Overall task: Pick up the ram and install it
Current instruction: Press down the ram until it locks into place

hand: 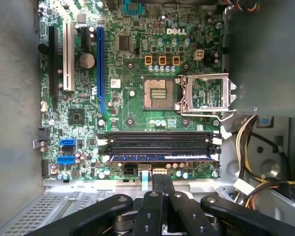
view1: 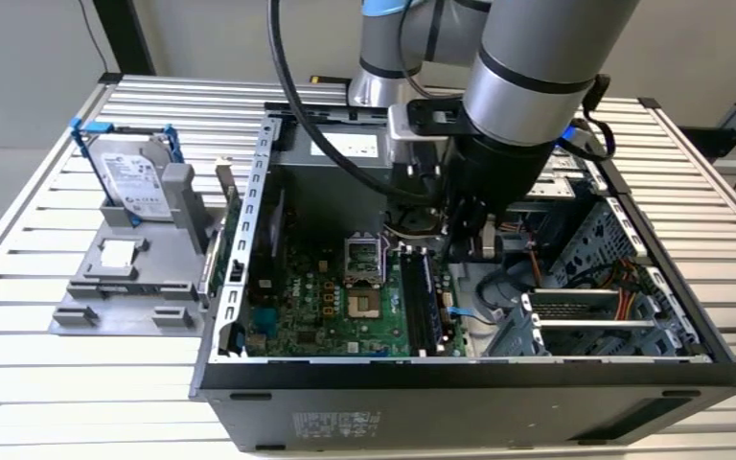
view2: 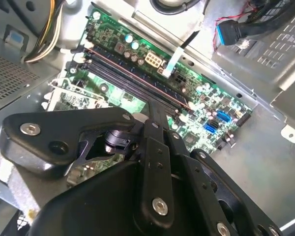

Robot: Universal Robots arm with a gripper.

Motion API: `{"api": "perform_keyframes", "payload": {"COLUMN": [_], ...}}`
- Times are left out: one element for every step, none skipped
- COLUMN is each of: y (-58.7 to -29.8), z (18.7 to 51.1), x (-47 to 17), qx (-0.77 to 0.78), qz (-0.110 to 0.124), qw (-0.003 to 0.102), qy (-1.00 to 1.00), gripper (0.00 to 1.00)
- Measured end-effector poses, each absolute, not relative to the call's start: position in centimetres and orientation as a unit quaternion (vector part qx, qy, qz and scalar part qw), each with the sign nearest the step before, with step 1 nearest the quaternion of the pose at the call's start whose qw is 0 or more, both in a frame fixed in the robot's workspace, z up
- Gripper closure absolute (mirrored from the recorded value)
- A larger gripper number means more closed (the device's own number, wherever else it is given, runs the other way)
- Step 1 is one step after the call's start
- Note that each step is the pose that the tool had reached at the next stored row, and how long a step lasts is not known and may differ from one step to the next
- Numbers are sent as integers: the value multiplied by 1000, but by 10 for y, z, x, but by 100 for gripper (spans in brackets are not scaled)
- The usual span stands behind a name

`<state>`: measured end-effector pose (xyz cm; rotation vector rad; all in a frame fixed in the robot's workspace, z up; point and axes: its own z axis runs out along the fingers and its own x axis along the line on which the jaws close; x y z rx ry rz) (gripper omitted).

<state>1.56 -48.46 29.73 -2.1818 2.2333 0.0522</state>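
The ram (hand: 160, 157) is a long blue stick with dark chips. It lies in the black slot nearest the board's edge on the green motherboard (hand: 132, 103), between white end latches. It also shows in the exterior view as the ram (view1: 427, 302), and in the second wrist view as the ram (view2: 137, 73). My gripper (hand: 162, 178) is shut, its two black fingers pressed together with nothing between them. It hangs just off the ram's long side, near the middle. In the exterior view the gripper (view1: 458, 251) is low inside the open computer case (view1: 471, 402).
A silver hard drive in a blue frame (view1: 131, 177) stands on a grey fixture (view1: 119, 278) at the exterior view's left. Inside the case are the open processor socket (hand: 160, 93), a metal drive cage (view1: 598, 316) and bundled cables (hand: 255, 162).
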Motion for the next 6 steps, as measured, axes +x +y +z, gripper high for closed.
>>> {"api": "perform_keyframes", "payload": {"y": [-485, -485, -485, -485, -485, -485], "z": [298, 299, 300, 300, 301, 302], "x": [16, 16, 16, 16, 16, 16], "qx": [-699, -699, -699, -699, -699, -699], "qz": [17, 17, 17, 17, 17, 17], "qw": [10, 9, 10, 10, 10, 10], "qy": [715, 715, 715, 715, 715, 715], "gripper": [100, 100, 100, 100, 100, 100]}}
